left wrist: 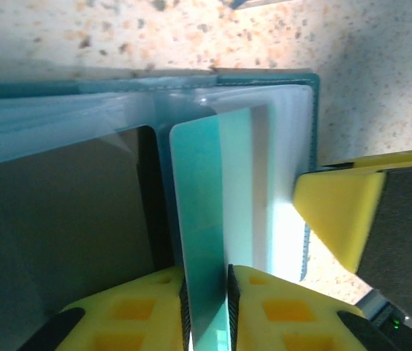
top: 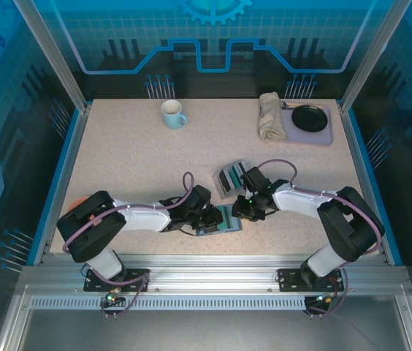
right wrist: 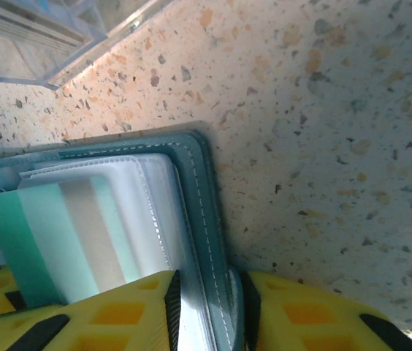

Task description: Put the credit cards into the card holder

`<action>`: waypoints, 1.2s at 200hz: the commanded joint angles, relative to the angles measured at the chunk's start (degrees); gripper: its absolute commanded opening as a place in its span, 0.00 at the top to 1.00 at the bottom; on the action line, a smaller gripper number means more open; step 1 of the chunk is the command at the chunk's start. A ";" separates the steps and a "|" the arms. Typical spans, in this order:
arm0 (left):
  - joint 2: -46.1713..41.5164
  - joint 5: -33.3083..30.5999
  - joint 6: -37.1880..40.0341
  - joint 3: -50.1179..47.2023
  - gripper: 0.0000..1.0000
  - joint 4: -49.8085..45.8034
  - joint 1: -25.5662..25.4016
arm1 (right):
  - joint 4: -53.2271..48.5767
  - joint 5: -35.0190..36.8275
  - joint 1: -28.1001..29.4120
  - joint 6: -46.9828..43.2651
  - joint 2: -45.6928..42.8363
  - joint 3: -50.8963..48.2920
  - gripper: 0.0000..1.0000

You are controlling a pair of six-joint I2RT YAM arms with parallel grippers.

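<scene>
Left gripper (left wrist: pixel 206 292) straddling card (left wrist: pixel 199 205), clamped or loose I cannot tell; right gripper (right wrist: pixel 207 296) pinching holder (right wrist: pixel 197 179); I am aiming card straight inward, holder steadied.

Bright, even overhead light across the speckled worktop (top: pixel 133 161) in the top view; short soft shadows, blue tint around the enclosure (top: pixel 16 110). Close wrist views soft and blurred near the bottom edge, with white glare on the card holder (left wrist: pixel 286 146) sleeves.
</scene>
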 commanded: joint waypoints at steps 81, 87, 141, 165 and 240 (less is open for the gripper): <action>0.12 -1.15 3.98 3.33 0.90 -7.10 -0.45 | 1.48 -5.64 0.92 0.26 1.91 -0.92 0.69; 0.51 -0.84 4.11 3.59 0.90 -7.04 -0.45 | 1.59 -5.81 0.92 0.26 1.97 -0.94 0.69; 3.27 1.45 4.73 5.35 0.89 -6.13 -0.45 | 2.10 -6.25 1.09 0.35 2.42 -0.75 0.69; 3.40 1.68 5.39 5.85 0.89 -6.29 -0.40 | 2.02 -6.27 1.12 0.35 2.51 -0.67 0.69; 3.34 3.08 7.26 6.83 0.84 -5.68 -0.36 | 0.61 -4.11 0.98 0.38 0.67 -0.36 0.70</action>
